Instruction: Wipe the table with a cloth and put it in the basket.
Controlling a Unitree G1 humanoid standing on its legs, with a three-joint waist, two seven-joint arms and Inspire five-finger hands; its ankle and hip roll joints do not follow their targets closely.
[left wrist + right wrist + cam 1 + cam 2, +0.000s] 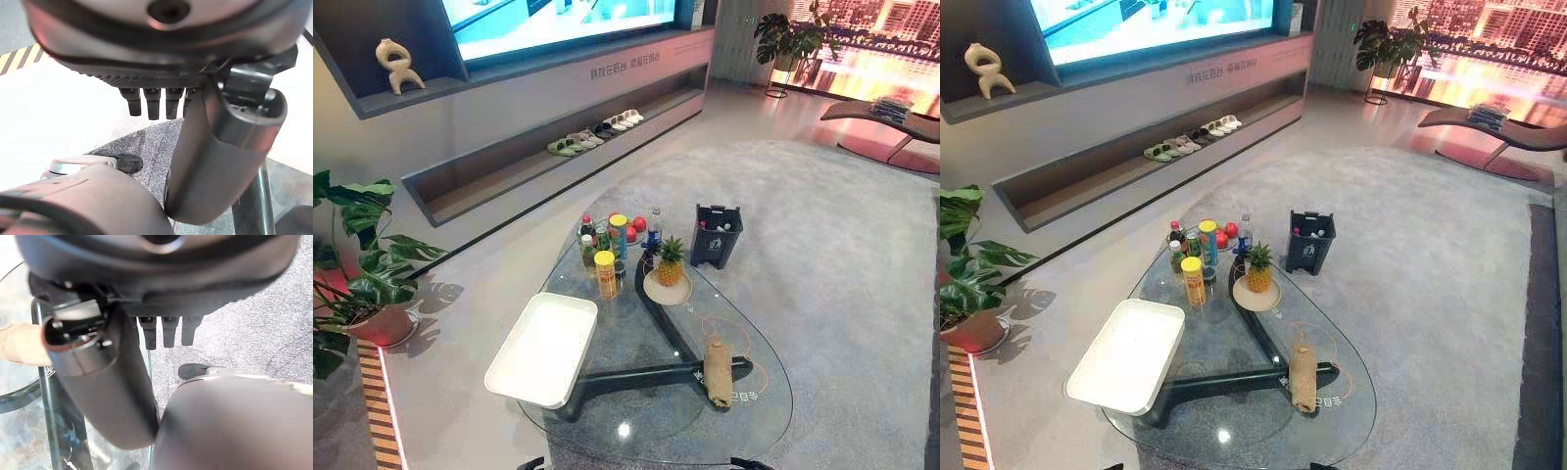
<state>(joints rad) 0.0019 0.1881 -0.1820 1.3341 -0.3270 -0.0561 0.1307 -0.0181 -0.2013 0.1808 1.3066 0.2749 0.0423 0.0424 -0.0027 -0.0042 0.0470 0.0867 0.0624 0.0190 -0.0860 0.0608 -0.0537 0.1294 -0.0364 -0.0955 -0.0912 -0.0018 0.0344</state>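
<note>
**Cloth untouched on the glass, ahead of the right hand**

In the left eye view the rolled cloth is seen on the glass table, its long axis pointing away from the robot. In the right eye view the white basket is placed on the left hand's side, with grey carpet around. In the left wrist view the left hand is shown empty, fingers relaxed. In the right wrist view the right hand is equally slack and empty, with the cloth glimpsed just past its thumb; this hand is judged the nearer.
</note>
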